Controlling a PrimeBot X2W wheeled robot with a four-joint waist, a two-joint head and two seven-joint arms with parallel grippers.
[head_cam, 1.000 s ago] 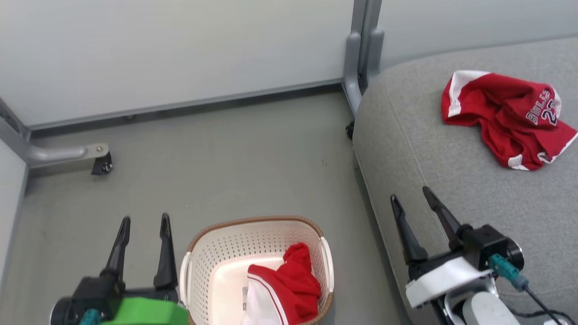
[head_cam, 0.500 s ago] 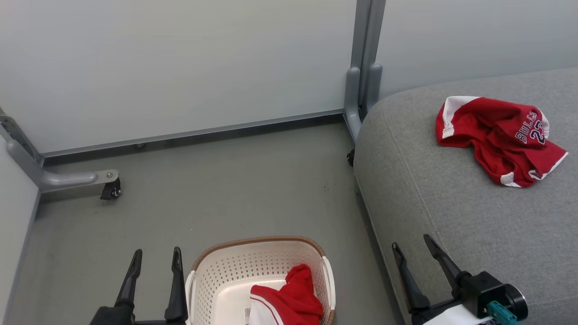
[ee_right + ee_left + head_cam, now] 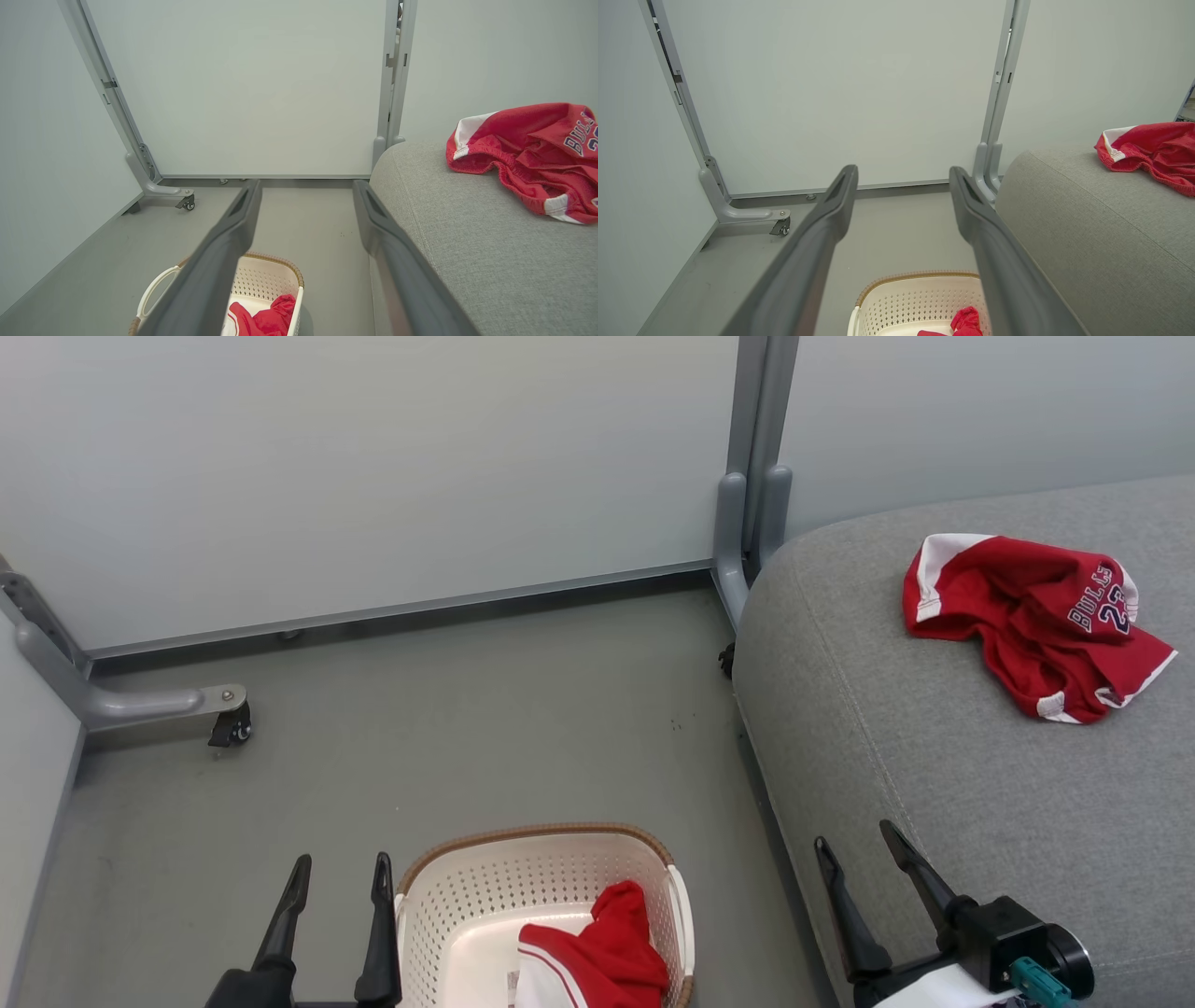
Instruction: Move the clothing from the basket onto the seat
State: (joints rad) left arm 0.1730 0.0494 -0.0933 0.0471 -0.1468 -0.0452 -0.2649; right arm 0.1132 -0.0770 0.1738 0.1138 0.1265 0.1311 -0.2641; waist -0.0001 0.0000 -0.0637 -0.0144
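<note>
One red garment printed "BULLS 23" (image 3: 1036,616) lies crumpled on the grey seat (image 3: 934,747) at the right; the same garment (image 3: 528,158) appears in the right wrist view and its edge (image 3: 1153,154) in the left wrist view. A second red garment with white panels (image 3: 593,961) sits in the cream basket (image 3: 467,915) on the floor at the bottom centre. My left gripper (image 3: 341,877) stands open just left of the basket, holding nothing. Over the seat's front edge, my right gripper (image 3: 854,845) is open and empty too.
Pale partition panels close off the back and left. A grey post foot (image 3: 747,523) stands by the seat's far corner, and a wheeled foot (image 3: 224,719) juts onto the grey floor (image 3: 485,709) at the left.
The head view has tilted up over the last second, so everything sits lower in the picture. Both grippers stay open. The garments and basket have not moved.
</note>
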